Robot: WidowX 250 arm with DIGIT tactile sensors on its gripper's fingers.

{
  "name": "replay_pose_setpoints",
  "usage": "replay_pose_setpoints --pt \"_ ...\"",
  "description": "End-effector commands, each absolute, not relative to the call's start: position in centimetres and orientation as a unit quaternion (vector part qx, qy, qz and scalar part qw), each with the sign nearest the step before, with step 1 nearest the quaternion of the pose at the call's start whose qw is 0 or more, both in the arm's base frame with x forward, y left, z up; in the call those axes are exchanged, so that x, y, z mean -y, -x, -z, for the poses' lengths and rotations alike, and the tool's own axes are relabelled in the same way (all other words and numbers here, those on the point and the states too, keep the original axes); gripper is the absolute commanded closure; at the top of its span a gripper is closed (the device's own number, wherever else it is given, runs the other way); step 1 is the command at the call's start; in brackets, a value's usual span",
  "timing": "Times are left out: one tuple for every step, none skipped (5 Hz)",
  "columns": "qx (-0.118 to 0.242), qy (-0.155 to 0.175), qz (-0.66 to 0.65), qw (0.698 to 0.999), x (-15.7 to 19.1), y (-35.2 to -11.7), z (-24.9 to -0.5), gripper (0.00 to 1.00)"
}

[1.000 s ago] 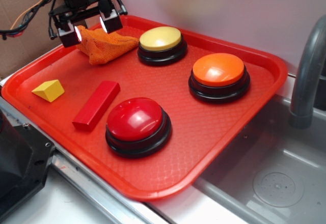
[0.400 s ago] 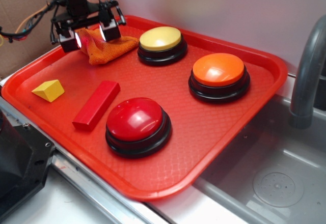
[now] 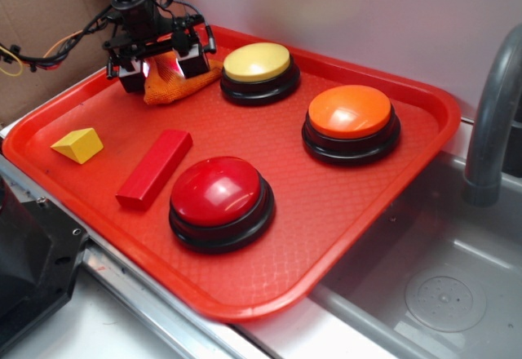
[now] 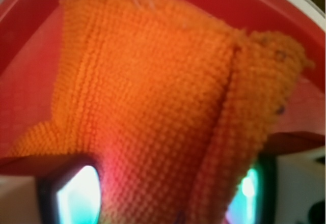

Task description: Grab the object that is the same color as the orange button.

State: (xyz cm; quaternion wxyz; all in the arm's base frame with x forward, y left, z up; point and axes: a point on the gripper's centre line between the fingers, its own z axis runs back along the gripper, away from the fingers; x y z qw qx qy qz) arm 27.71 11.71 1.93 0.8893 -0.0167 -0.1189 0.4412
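Orange knitted cloth (image 3: 175,84) is straddled by the released pincer (image 3: 160,67), which should be lowered fully before being clenched on the bunched fold.

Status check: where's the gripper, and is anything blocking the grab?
Gripper down over orange cloth, fingers straddling it, closure unconfirmed. Cloth on tray, beside yellow button. Nothing in the way.

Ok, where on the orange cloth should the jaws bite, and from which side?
Take the orange cloth from straight above, on the raised fold running down its middle, seen in the wrist view. It lies bunched on the tray, so that ridge gives the most fabric. The gripper already straddles it, jaws apart.
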Motion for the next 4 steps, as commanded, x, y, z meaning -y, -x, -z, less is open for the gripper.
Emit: replay_pose_setpoints --pt "0.117 -0.009 -0.363 0.924 -11.3 -24.8 -9.6 1.0" --pt "0.139 -0.058 -0.313 0.938 -10.4 -23.8 -11.2 1.0" --pt "0.041 -0.069 -0.248 0.965 -8.7 -23.6 -14.6 1.0" --pt "-0.009 -0.06 -0.124 0.99 -5.2 -23.9 -18.0 1.0"
